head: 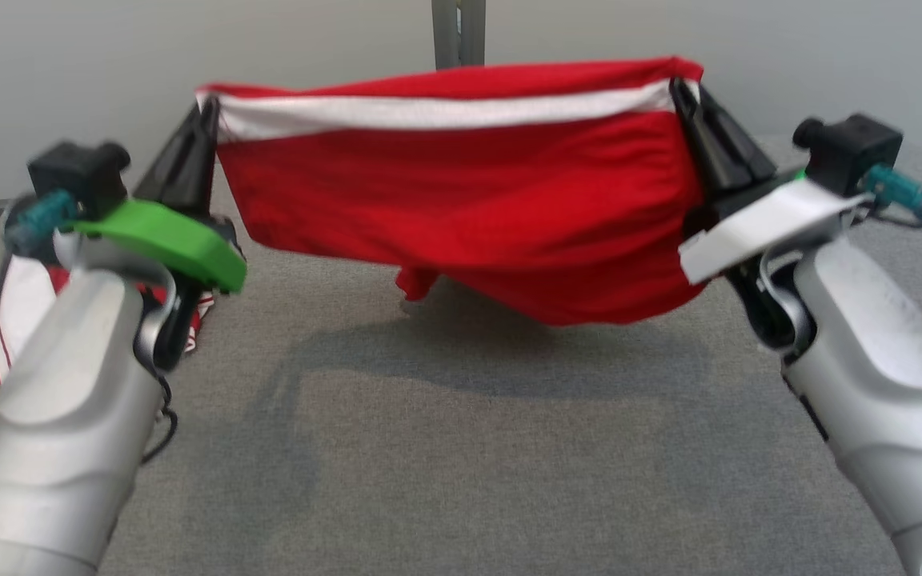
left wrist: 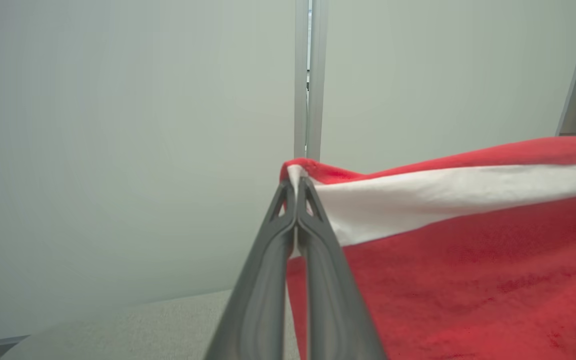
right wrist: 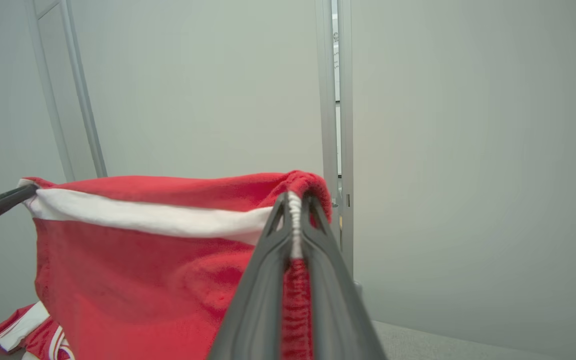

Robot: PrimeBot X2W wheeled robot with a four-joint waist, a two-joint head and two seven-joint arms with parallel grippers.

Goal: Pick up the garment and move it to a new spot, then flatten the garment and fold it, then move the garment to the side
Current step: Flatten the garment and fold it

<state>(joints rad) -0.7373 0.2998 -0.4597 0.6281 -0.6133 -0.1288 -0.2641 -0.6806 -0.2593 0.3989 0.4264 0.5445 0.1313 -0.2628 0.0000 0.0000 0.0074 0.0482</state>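
a grey table (head: 461, 448) stands by a pale wall (head: 189, 40) with a thin metal post (head: 458, 32). the red garment (head: 469, 192) with a white stripe hangs stretched over the far part of the table, sagging low. the left gripper (head: 206, 108) pinches its left top corner tight, the right gripper (head: 681, 88) its right one.

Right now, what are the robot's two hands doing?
Left gripper: shut on the red garment.
Right gripper: shut on the red garment.
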